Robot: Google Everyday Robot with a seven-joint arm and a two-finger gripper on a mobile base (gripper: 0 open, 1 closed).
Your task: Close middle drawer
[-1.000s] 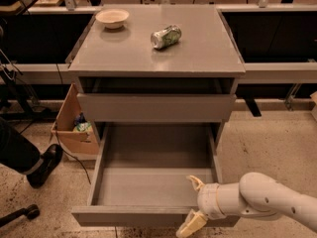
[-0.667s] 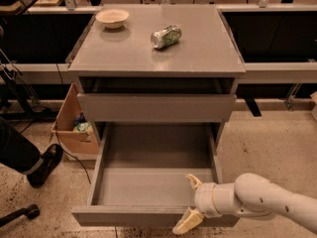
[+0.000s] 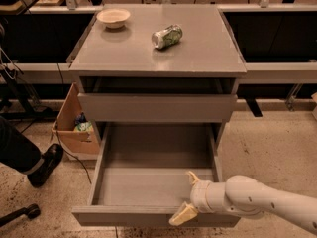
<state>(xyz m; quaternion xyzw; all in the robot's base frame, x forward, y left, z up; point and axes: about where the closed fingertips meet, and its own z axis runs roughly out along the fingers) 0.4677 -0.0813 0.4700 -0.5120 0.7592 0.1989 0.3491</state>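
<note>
The grey metal middle drawer (image 3: 153,185), a deep tray with a plain flat front, is pulled far out. It fills the lower middle of the frame. It looks bare inside. Above it, the other grey drawer front (image 3: 157,108) is pushed almost all the way in, with a dark gap over it.

The robot's white arm comes in from the lower right. Its pale two-finger claw (image 3: 187,196) is at the front right corner of the open drawer. The claw is open. One finger points up over the inside of the drawer and the other hangs down in front of the front wall. I think the top edge of that wall sits between them, but I can't tell if they touch it.

So I think the closing has not started; the claw is just getting ready at the front. Next it needs to push the front straight back toward the top of the frame, nice and even, so the drawer does not jam.

On top of the grey desk (image 3: 198,53), a small pale bowl (image 3: 113,18) and a crushed green can (image 3: 167,36) sit well apart.
</note>
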